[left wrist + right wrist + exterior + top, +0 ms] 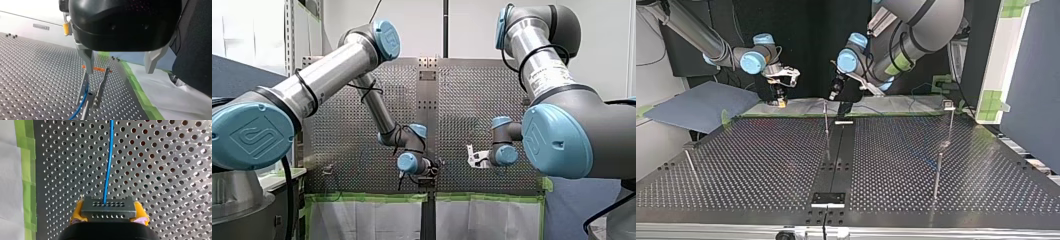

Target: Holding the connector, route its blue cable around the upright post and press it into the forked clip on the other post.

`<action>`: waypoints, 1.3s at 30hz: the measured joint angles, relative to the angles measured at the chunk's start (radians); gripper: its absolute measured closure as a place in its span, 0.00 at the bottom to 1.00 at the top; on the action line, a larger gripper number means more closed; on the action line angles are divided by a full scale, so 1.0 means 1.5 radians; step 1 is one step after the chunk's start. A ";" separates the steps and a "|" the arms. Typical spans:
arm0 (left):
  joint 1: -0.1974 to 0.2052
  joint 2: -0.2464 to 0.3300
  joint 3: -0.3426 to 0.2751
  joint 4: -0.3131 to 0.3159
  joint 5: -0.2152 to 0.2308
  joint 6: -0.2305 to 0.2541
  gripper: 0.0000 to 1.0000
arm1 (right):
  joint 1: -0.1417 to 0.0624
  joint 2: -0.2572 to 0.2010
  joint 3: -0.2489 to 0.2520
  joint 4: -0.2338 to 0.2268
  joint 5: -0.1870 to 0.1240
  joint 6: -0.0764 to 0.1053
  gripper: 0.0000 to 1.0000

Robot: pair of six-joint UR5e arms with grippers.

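Perforated table (pixel 162 170) lies under the right gripper (pixel 109 211), clamped on the connector (pixel 108 206), with the blue cable (pixel 108 170) running straight ahead. The left gripper (pixel 119 70) hangs spread and empty over the forked clip (pixel 102 83). A taut cable should seat more cleanly.

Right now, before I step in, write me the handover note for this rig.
Right gripper: shut on the connector, yellow pads either side.
Left gripper: open, above the forked clip.
Blue cable leaves the connector over the perforated table and shows at the clip's prongs; I cannot tell if it is seated.
Done: connector gripped.
Left: confirm the routing, press the cable into the clip.
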 joint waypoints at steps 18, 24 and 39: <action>-0.005 0.027 -0.022 0.020 -0.016 -0.007 0.00 | 0.000 0.000 0.000 0.000 -0.010 0.003 1.00; -0.005 0.027 -0.022 0.020 -0.019 -0.013 0.00 | 0.000 0.000 0.000 0.000 -0.014 0.004 1.00; -0.007 0.027 -0.023 0.017 -0.028 -0.020 0.00 | 0.000 0.000 0.000 0.005 -0.022 0.004 1.00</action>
